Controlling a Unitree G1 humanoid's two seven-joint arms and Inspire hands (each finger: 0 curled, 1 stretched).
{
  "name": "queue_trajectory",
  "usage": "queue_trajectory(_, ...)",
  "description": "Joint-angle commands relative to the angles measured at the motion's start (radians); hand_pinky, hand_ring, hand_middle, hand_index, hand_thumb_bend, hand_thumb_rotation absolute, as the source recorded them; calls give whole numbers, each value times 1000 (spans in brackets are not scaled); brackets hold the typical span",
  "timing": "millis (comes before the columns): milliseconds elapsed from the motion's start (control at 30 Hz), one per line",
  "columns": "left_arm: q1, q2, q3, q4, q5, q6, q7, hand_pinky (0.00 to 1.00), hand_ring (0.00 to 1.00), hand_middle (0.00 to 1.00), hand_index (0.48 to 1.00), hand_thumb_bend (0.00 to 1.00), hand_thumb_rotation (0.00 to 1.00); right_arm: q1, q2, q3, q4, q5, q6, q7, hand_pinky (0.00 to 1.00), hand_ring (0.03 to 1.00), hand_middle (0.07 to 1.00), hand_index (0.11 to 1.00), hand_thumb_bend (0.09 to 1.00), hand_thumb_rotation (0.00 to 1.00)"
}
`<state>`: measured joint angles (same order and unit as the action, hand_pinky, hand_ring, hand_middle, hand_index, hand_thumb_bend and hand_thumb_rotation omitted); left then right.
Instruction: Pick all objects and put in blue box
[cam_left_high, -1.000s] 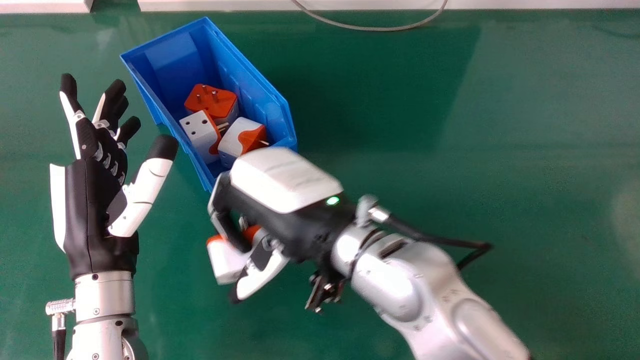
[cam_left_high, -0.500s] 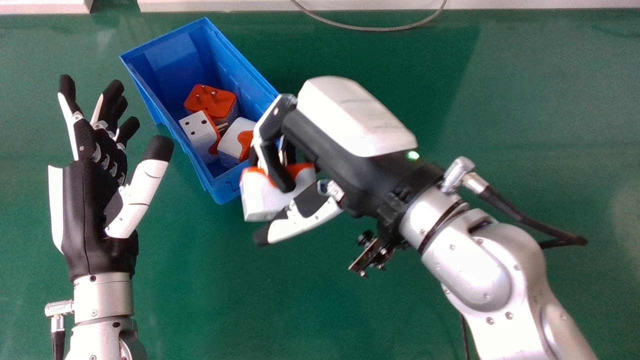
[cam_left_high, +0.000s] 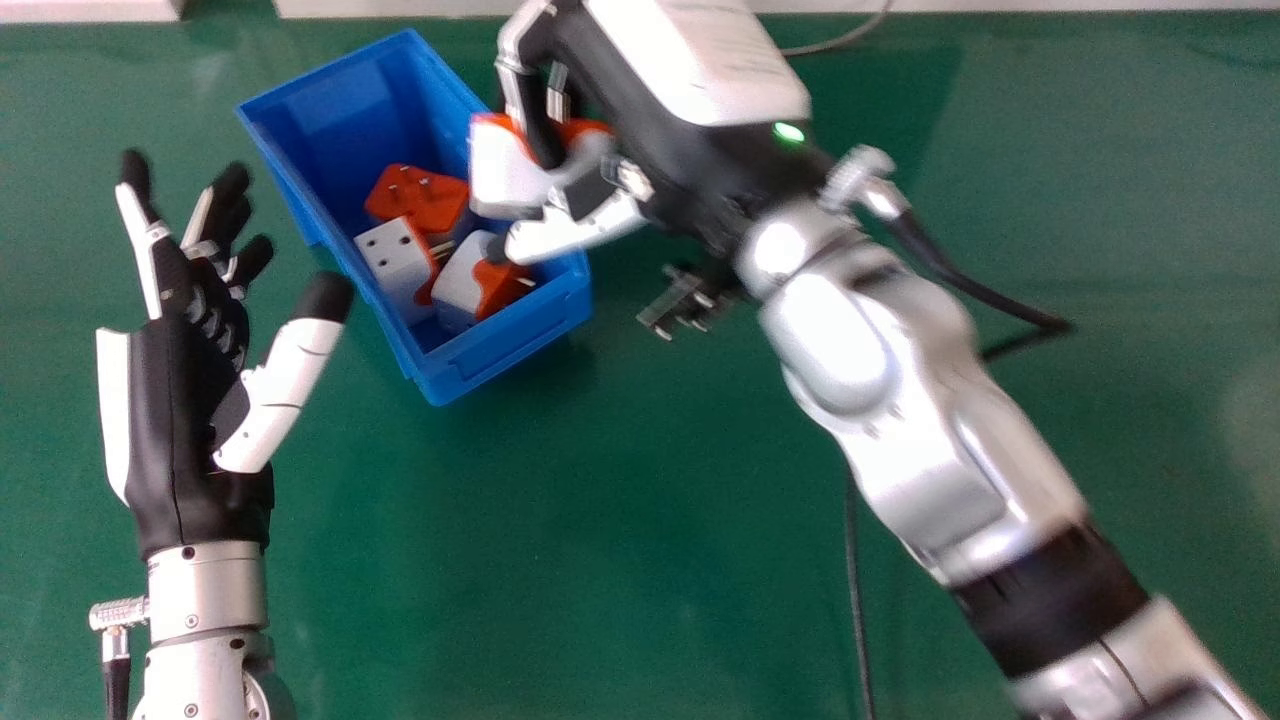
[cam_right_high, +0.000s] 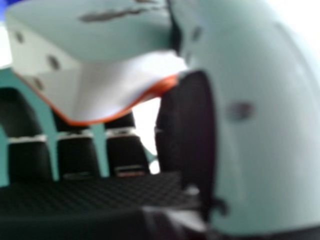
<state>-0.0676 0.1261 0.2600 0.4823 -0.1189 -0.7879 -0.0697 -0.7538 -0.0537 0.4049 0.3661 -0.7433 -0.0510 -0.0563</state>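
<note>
My right hand (cam_left_high: 690, 110) is curled round a white and orange plug adapter (cam_left_high: 505, 175), held over the right rim of the blue box (cam_left_high: 510, 345) in the head view. In the right hand view the adapter (cam_right_high: 100, 90) sits between the thumb and fingers of my right hand (cam_right_high: 260, 120). Three adapters lie inside the box: one orange side up with pins (cam_left_high: 415, 197), one white with holes (cam_left_high: 393, 258), and one white and orange (cam_left_high: 465, 278). Left of the box my left hand (cam_left_high: 175, 400) is open, holding nothing.
The box stands on a green table (cam_left_high: 560, 560). A grey cable (cam_left_high: 845, 42) and white edging (cam_left_high: 400, 8) run along the far side. A black cable (cam_left_high: 855, 600) hangs beside the right forearm.
My right hand has lifted the adapter higher and carried it forward from in front of the box to the box's right rim. The left hand has barely moved.
</note>
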Motion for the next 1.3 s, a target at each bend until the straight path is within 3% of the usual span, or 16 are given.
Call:
queue_trajectory(0, -4, 8, 3, -10, 2, -21, 3, 904, 944, 928, 917, 874, 575, -107, 35, 17, 106, -7, -43, -79, 249, 387, 472, 520, 511, 0)
queue_trajectory(133, -7, 9, 2, -8, 6, -20, 7, 902, 943, 928, 920, 869, 587, -216, 73, 52, 348, -15, -134, -224, 246, 417, 490, 491, 514, 0)
queue_trajectory(200, -7, 10, 2, -8, 19, -21, 18, 902, 943, 928, 920, 869, 586, -266, 94, 68, 464, -15, -174, -278, 240, 422, 489, 489, 515, 0)
queue_trajectory(333, -8, 9, 0, -4, 19, -27, 21, 897, 938, 927, 919, 868, 590, -342, 131, 99, 630, -17, -214, -334, 253, 424, 486, 492, 516, 0)
queue_trajectory(400, -8, 11, -1, -3, 26, -30, 26, 897, 938, 927, 919, 868, 591, -363, 141, 111, 673, -19, -220, -348, 257, 423, 487, 493, 516, 0)
queue_trajectory(500, -7, 11, -1, -2, 21, -32, 23, 897, 938, 927, 919, 868, 591, -376, 146, 126, 708, -21, -235, -359, 257, 423, 487, 493, 516, 0)
queue_trajectory(633, -9, 12, -1, 1, 32, -33, 31, 896, 937, 927, 918, 868, 591, -391, 128, 173, 716, -56, -222, -328, 259, 423, 487, 494, 516, 0)
queue_trajectory(733, -9, 9, -1, 0, 45, -26, 44, 894, 937, 928, 919, 866, 593, -397, 110, 209, 694, -88, -189, -276, 271, 431, 495, 498, 512, 0)
queue_trajectory(767, -9, 9, -1, 0, 46, -25, 46, 891, 936, 927, 918, 865, 594, -395, 107, 214, 683, -94, -176, -265, 337, 494, 562, 498, 512, 23)
queue_trajectory(833, -10, 6, -3, -1, 35, -24, 38, 886, 933, 924, 915, 863, 594, -388, 101, 216, 656, -95, -154, -235, 478, 640, 709, 600, 643, 21)
queue_trajectory(867, -11, 4, -4, -1, 29, -23, 35, 891, 934, 924, 914, 864, 588, -385, 99, 218, 642, -96, -142, -221, 675, 813, 851, 730, 786, 47)
queue_trajectory(933, -14, 4, -4, 4, 20, -27, 28, 895, 935, 924, 914, 864, 583, -380, 93, 225, 614, -101, -119, -199, 806, 905, 924, 809, 870, 69)
queue_trajectory(1000, -15, 5, -3, 7, 25, -30, 30, 897, 937, 925, 918, 862, 583, -375, 88, 231, 589, -105, -100, -185, 934, 969, 976, 900, 933, 97)
queue_trajectory(1100, -20, 6, -1, 12, 34, -35, 36, 892, 933, 923, 919, 862, 590, -372, 84, 238, 566, -106, -74, -163, 989, 995, 996, 956, 968, 110)
queue_trajectory(1200, -23, 6, -1, 13, 30, -34, 36, 894, 933, 923, 916, 867, 592, -374, 81, 246, 552, -111, -53, -147, 997, 999, 999, 985, 983, 115)
queue_trajectory(1267, -26, 11, 1, 17, 48, -38, 47, 896, 934, 923, 916, 869, 592, -370, 78, 243, 542, -114, -51, -150, 999, 1000, 1000, 994, 989, 118)
